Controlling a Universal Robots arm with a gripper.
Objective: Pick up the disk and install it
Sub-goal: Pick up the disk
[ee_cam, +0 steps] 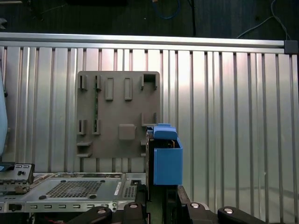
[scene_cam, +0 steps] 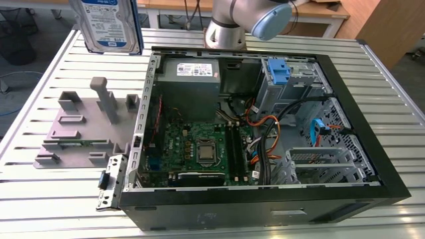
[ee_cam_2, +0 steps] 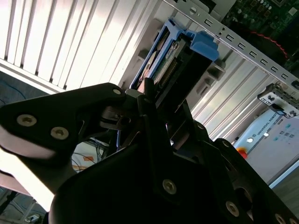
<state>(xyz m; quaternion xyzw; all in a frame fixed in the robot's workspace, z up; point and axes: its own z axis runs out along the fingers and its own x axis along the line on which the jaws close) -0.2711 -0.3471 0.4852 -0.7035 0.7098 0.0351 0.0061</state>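
Now | you're gripping the disk (scene_cam: 106,22), gripper (ee_cam_2: 154,100) clamped on it | it's hanging upright over the stand (scene_cam: 83,127) edge | case (scene_cam: 265,214) lying toward the exterior view's right

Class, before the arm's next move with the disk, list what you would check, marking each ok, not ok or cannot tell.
1. The disk is gripped by the tool: ok.
2. The disk is clear of the grey stand: ok.
3. The computer case is open, with its inside exposed: ok.
4. The drive cage is free of another drive: cannot tell.
5. The cables are clear of that cage: cannot tell.
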